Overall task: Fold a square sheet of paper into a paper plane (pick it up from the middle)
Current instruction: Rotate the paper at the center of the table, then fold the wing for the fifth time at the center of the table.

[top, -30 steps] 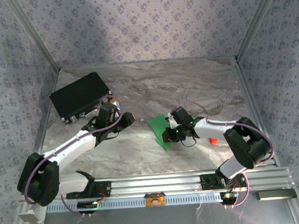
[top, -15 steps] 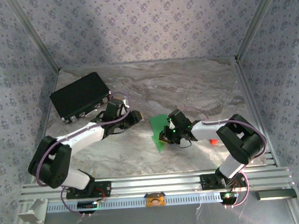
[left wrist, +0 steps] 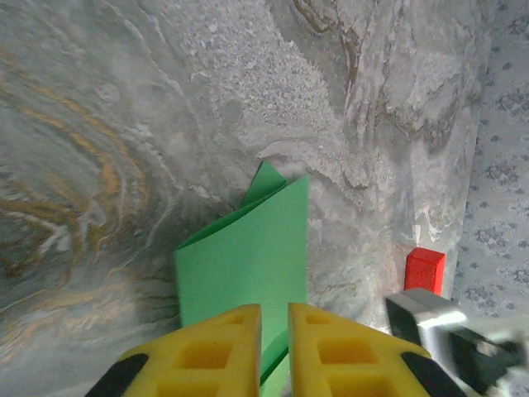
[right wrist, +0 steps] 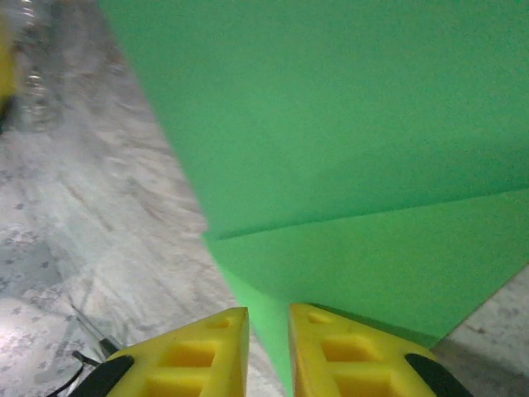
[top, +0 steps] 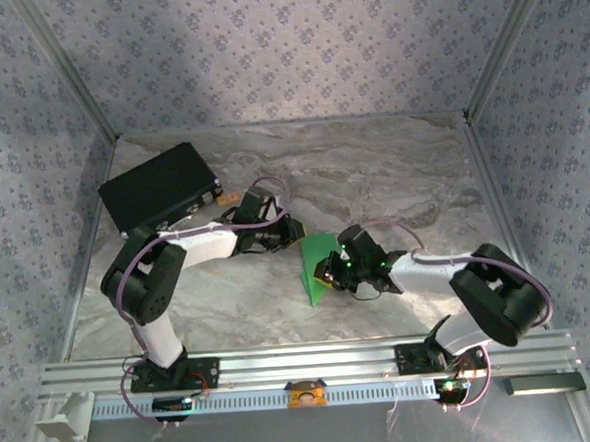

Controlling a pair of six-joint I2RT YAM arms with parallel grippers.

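- Since the earlier frame, the left end effector (top: 290,234) has crossed from beside the black case (top: 158,186) to the square sheet of paper (top: 317,283), which looks about as wide and as folded as before.
- Top view: the sheet lies on the counter (top: 392,175) between both end effectors, with the right end effector (top: 328,271) at its opposite edge. The case, behind the left end effector, is shut, so its contents cannot be seen.
- Left wrist view: the yellow fingers (left wrist: 202,351) are nearly pressed together, not yet pinching the sheet's near edge. The half-folded sheet lies straight ahead. A small red block (left wrist: 425,270) sits ahead to the right, apart from it.
- Right wrist view: the fingers (right wrist: 190,356) are close together with the sheet running into the slit between them. I cannot tell whether they clamp it.
- Judgement: a fold is in hand. One end effector should anchor the sheet while the other brings the flap over squarely with the edges matched, then presses the crease flat. Thin paper is likely to buckle if hurried.
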